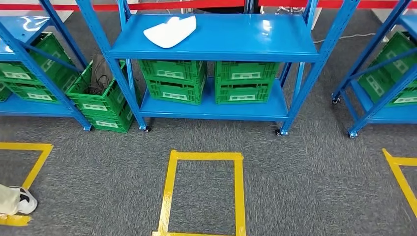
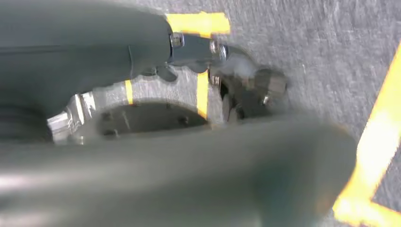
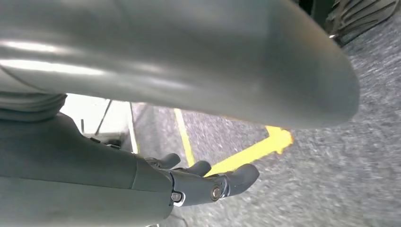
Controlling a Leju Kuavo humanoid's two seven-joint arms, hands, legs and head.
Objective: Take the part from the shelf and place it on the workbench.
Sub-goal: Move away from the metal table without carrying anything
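With both hands point(image 3: 208, 182) hanging released, the white part point(image 1: 170, 30) on the blue shelf point(image 1: 236, 37) risks sliding off under a clumsy reach.

Bright, even light; blurred wrist views

Grey hand point(image 3: 198, 182), silver screws
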